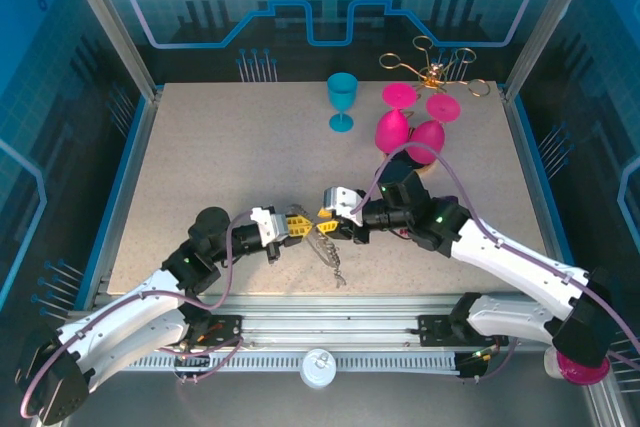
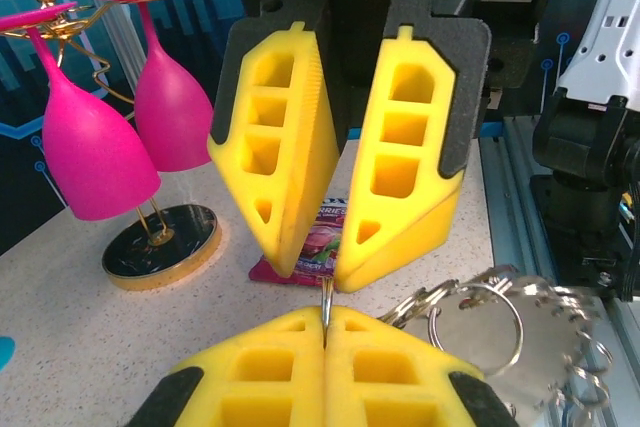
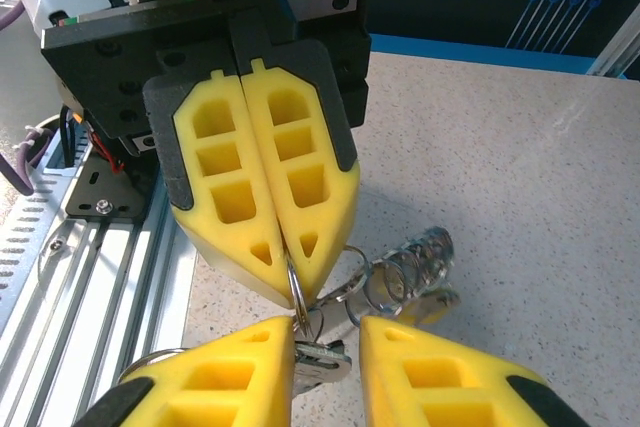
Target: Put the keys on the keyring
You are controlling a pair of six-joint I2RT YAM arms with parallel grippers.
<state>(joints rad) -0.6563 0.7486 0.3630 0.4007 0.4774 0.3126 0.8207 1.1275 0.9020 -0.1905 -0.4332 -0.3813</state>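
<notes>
Left gripper (image 1: 303, 222) (image 2: 325, 322): its jaws are pressed together on one thin wire ring of the keyring.
Right gripper (image 1: 326, 214) (image 3: 328, 335): it meets the left gripper tip to tip, with its jaws parted by a narrow gap.
Key: a small silver key (image 3: 322, 359) sits in that gap, touching one finger with space on its other side.
Keyring (image 1: 329, 251) (image 2: 500, 332) (image 3: 405, 272): its silver rings and link chain hang in the air under the two sets of fingertips. The chain trails toward the near edge.
Pink tag: a pink printed tag (image 2: 318, 242) lies on the table behind the right gripper's fingertips.
Goblets: a teal goblet (image 1: 342, 99) stands upright at the far middle. Two pink goblets (image 1: 397, 129) (image 2: 85, 147) hang bowl-down on the gold wire stand (image 1: 436, 73).
Stand base: it is a dark disc with a gold rim (image 2: 165, 244).
In the way: the right arm's elbow and purple cable sit just in front of the pink goblets.
Surface: the table (image 1: 220, 167) is pale, speckled and edged in blue.
Room: blue translucent panels with printed line art stand between aluminium posts.
Edges: the grippers meet over the middle of the table, well back from the aluminium rail (image 1: 330, 332).
Open room: bare tabletop stretches to the left and away toward the teal goblet.
</notes>
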